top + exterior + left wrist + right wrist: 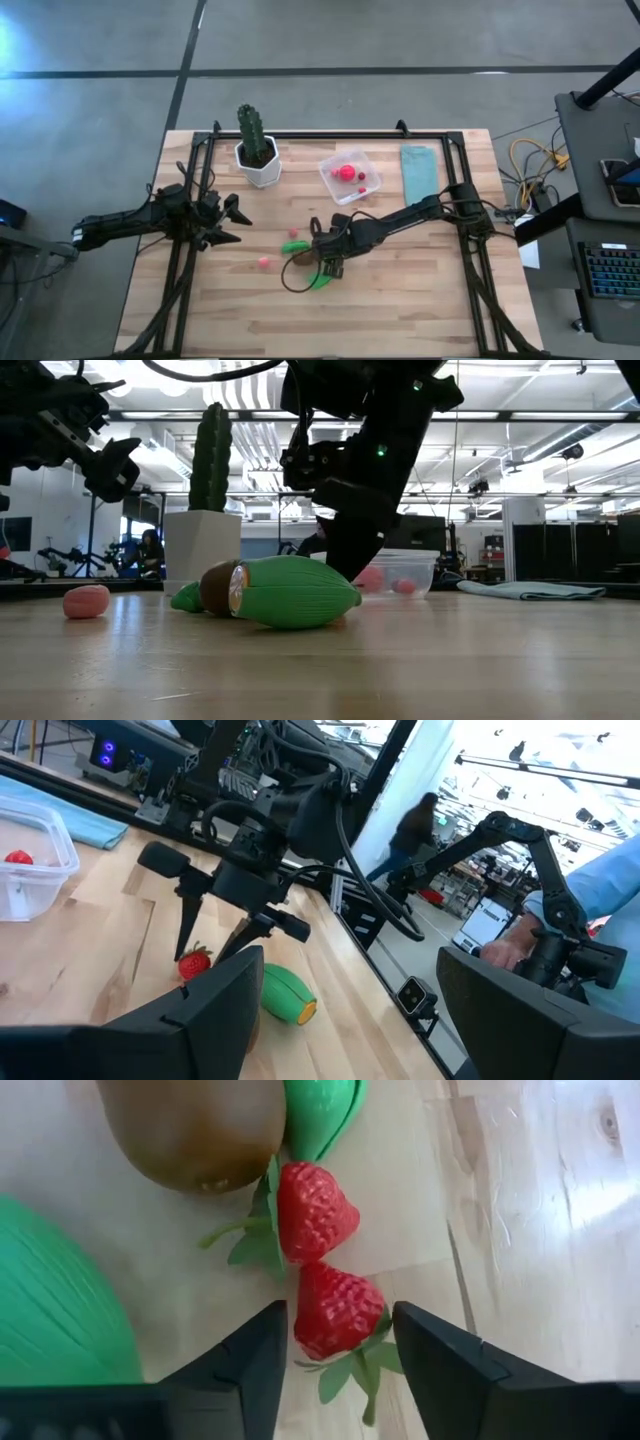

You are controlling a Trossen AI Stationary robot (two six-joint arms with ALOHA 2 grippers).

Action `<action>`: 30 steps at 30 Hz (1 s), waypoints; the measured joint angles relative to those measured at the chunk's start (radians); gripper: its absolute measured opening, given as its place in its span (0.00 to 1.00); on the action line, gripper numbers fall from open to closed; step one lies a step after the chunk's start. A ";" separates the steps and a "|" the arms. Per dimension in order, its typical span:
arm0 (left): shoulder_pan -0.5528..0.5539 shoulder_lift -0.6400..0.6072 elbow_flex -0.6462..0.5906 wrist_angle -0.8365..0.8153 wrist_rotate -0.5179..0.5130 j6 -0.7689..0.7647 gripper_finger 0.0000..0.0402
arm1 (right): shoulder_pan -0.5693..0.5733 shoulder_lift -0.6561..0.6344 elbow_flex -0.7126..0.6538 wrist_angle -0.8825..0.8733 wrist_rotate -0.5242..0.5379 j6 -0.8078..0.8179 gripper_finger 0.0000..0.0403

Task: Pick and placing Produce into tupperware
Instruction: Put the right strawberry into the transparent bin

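My right gripper (340,1370) is open and points down at a pile of produce in the middle of the table (325,255). Its fingers stand on either side of a red strawberry (338,1318); I cannot tell whether they touch it. A second strawberry (315,1210), a brown kiwi (195,1125) and green pieces (50,1300) lie beside it. A pink piece (264,262) lies apart on the table. The clear tupperware (350,175) holds red pieces. My left gripper (235,220) is open and empty, above the table's left part.
A green cactus in a white pot (257,150) stands at the far left of the frame. A light blue folded cloth (420,170) lies right of the tupperware. A black frame (330,133) borders the work area. A person (410,830) walks in the room behind.
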 joint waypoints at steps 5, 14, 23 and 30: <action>0.000 0.000 0.000 0.000 0.000 0.000 0.71 | 0.000 -0.001 0.000 0.009 -0.037 -0.007 0.37; 0.000 0.000 0.000 0.000 0.000 0.000 0.71 | -0.002 -0.005 0.000 0.009 -0.042 0.028 0.34; 0.000 0.000 0.000 0.000 0.000 0.000 0.71 | -0.013 -0.141 0.000 -0.028 0.052 0.031 0.32; 0.000 0.000 0.000 0.000 0.000 0.000 0.71 | -0.105 -0.309 0.001 -0.230 0.242 0.103 0.31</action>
